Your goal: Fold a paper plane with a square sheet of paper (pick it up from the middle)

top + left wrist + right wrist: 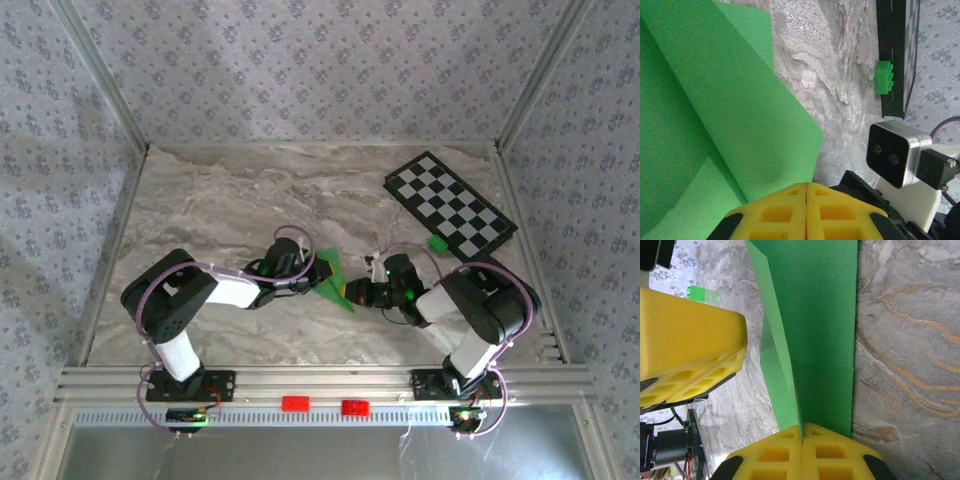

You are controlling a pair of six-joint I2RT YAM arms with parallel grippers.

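The paper plane (333,277) runs lengthwise near-to-far; tip unclear.

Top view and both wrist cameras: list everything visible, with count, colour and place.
paper: one, bright green, folded, table centre, between the two grippers
board: one, black-and-white checkered, far right of the table
block: one, green, small, at the board's near edge
red pieces: two, red, on the near rail between the arm bases
table: one, grey-beige marble pattern
walls: grey patterned wallpaper, on three sides
left gripper: one, yellow fingers, shut on the paper
right gripper: one, yellow fingers, shut on the paper at its crease
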